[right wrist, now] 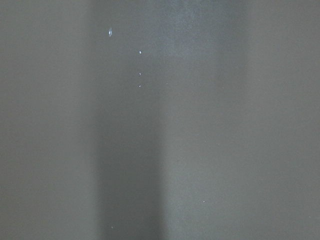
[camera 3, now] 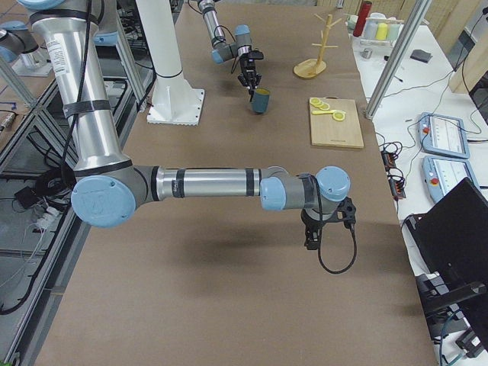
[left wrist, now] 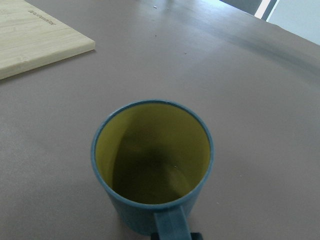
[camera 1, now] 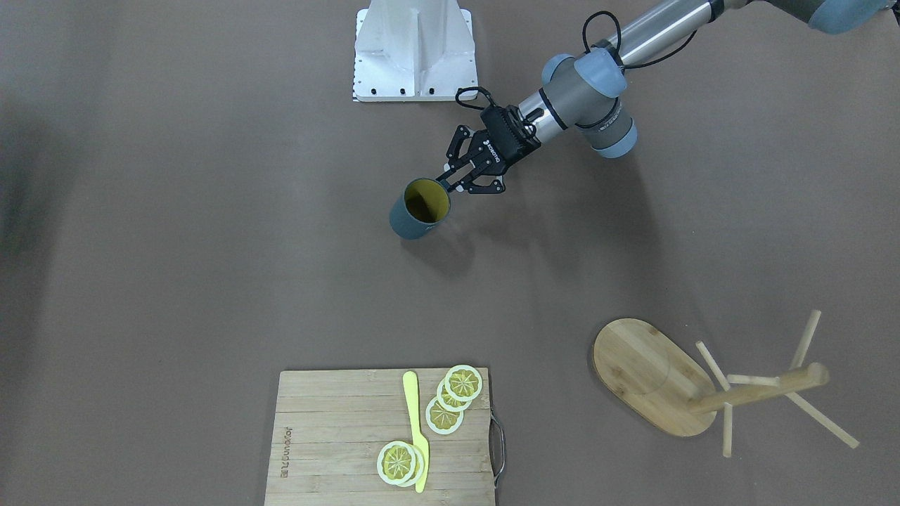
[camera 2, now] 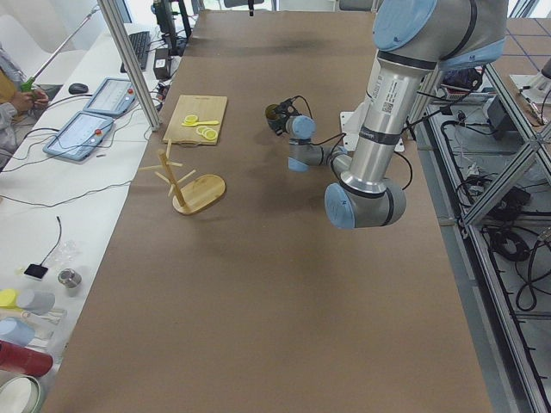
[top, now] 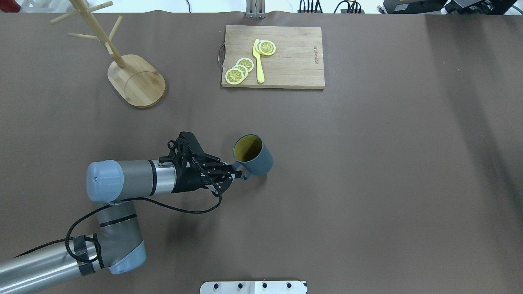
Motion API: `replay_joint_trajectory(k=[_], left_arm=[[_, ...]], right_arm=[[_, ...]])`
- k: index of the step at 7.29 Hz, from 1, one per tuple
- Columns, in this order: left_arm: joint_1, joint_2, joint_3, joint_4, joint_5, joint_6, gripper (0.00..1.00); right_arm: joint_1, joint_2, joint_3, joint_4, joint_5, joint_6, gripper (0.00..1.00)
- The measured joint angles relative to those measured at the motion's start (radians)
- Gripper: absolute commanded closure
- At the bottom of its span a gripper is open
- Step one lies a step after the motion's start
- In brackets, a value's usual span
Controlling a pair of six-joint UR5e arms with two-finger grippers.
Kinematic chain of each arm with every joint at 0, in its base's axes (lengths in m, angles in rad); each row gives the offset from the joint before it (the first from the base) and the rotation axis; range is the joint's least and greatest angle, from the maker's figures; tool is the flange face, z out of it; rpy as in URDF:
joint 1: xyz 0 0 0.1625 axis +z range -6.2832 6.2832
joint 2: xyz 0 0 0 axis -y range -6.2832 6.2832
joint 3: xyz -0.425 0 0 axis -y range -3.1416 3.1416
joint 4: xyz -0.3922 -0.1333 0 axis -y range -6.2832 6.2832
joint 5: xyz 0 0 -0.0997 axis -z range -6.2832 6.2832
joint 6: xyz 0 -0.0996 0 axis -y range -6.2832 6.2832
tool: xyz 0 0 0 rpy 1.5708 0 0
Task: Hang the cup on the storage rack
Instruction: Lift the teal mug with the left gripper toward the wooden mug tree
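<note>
The step in hand looks like the carry after the pick. The left gripper [top: 236,173] has its fingers pinched together on the handle [left wrist: 171,225] of the cup [top: 255,157], which sits just left of centre in the overhead view. It is well apart from the rack [top: 137,79] in that view's upper left. The cup's base hangs clear of the table [top: 367,183]. The cup's long axis runs roughly up and down, with the yellow mouth facing up and perhaps leaning a little toward the gripper. The handle points to the lower left of the overhead view, straight into the fingers. The rack stands upright on its oval base with its thin pegs [top: 81,36] angling upward. So the next move probably calls for carrying the cup to the upper left and turning it so the handle loop faces a peg and can slide over the tip. Since the fingers fill part of that loop, threading may be tight. The right gripper [camera 3: 324,229] has its fingers apart.
</note>
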Motion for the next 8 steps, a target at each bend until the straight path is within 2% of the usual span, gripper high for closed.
replay_joint_trajectory(k=[2,6,8], left_arm=[[-0.042,0.014,-0.032,-0.003,-0.002,-0.056,1.00],[-0.197,0.023,-0.070,0.002,-0.021,-0.292,1.00],[-0.315,0.024,-0.064,0.007,-0.137,-0.461,1.00]], right_arm=[[-0.001,0.000,0.001,0.003,-0.001,-0.002,0.00],[-0.001,0.003,0.006,0.007,-0.011,-0.011,0.00],[-0.001,0.003,0.008,0.030,-0.009,-0.039,0.01]])
